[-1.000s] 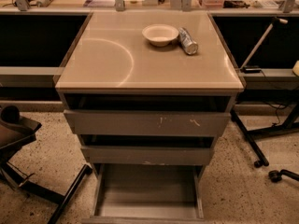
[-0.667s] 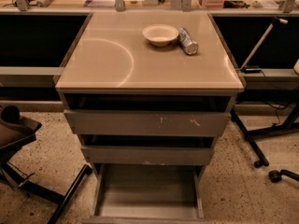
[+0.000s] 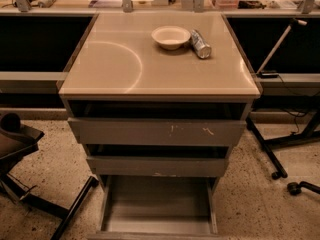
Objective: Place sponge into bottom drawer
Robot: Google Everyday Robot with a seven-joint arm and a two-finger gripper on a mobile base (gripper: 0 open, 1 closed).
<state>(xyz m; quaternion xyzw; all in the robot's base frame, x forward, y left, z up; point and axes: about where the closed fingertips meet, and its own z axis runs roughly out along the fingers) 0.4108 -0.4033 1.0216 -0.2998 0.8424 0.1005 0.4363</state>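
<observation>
The bottom drawer (image 3: pixel 159 204) of the grey cabinet is pulled out toward me, and its plain grey floor shows bare. The two upper drawers (image 3: pixel 157 132) are slightly open, with scratched fronts. The sponge is out of view: it is not on the cabinet top, in the drawer or on the floor. My gripper is not in view in the camera view.
A white bowl (image 3: pixel 170 36) and a silver can (image 3: pixel 201 44) lying on its side sit at the back of the cabinet top (image 3: pixel 125 69). A dark chair-like frame (image 3: pixel 20 154) stands at the left on the speckled floor. Stand legs and castors (image 3: pixel 280 154) are at the right.
</observation>
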